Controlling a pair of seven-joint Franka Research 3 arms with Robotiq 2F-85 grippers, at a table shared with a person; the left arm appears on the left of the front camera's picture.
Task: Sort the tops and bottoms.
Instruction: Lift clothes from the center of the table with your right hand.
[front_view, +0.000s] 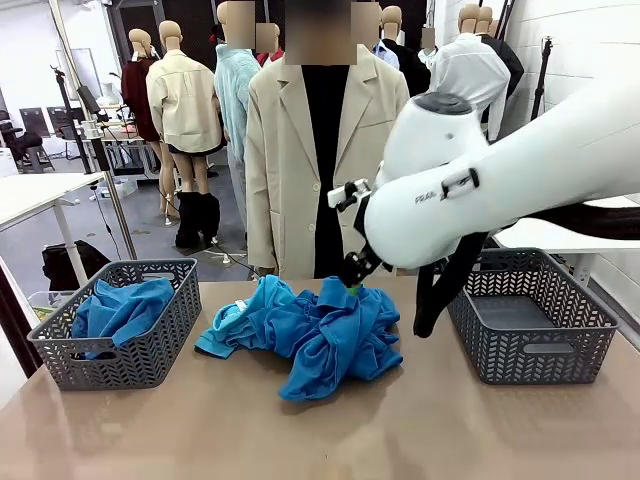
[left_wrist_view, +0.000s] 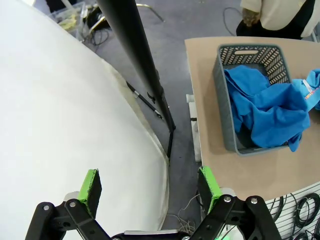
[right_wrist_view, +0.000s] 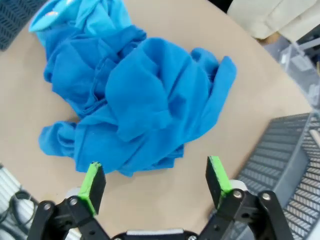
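Bright even light, soft shadows, warped edges.

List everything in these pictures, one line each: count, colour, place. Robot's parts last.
pile: one heap of clothes, royal and sky blue, table middle; number of garments unclear
garment: at least one, blue, in the left basket
left basket: one, grey, table's left end
right basket: one, grey, table's right end
table: one, tan
person: one, beige coat over black, far side of the table
left gripper: one, black with green pads, open, off the table's left side
right gripper: one, black with green pads, open, over the pile
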